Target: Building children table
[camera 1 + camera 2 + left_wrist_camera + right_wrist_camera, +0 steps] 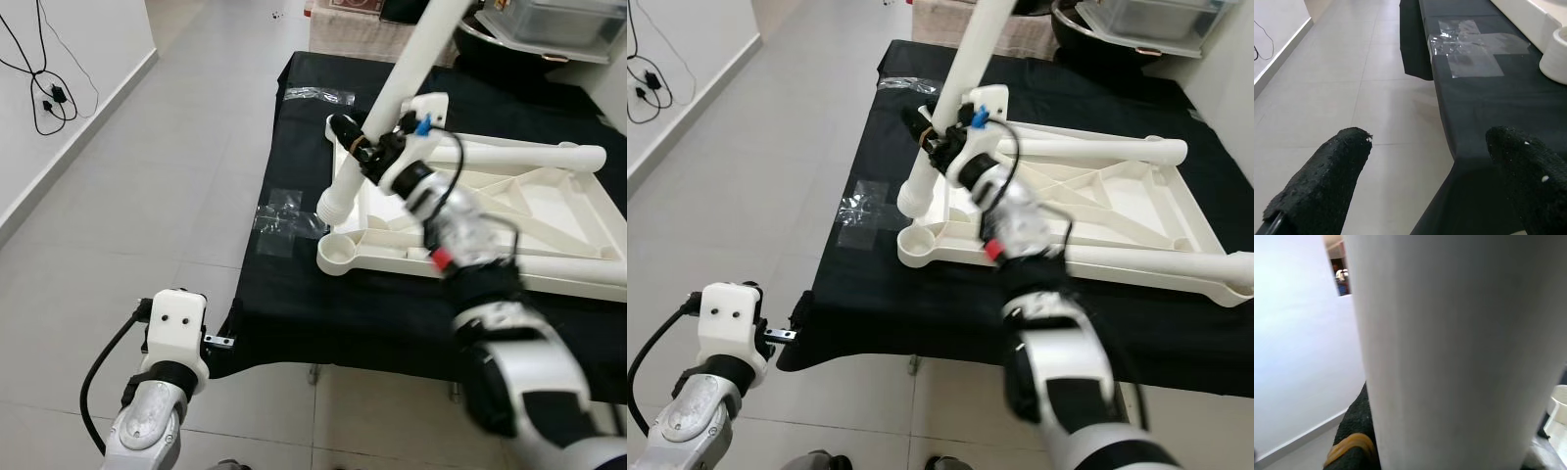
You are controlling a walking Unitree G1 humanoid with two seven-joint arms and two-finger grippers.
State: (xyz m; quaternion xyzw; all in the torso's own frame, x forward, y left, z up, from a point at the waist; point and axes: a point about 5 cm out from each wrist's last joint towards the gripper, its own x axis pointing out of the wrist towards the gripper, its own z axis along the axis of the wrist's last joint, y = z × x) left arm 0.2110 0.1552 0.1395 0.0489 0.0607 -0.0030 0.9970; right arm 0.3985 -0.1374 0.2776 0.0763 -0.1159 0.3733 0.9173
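My right gripper (364, 147) is clenched on a white leg (392, 93) above the upturned tabletop (549, 211), its near corner socket (338, 250) unfilled, while my left gripper (1425, 186) hangs released

The right arm reaches forward over the surface, its right tool (361, 147) clamped around a white leg (411, 69). The left arm hangs low by the surface's near left corner, left tool (1425, 191) fingers spread apart.
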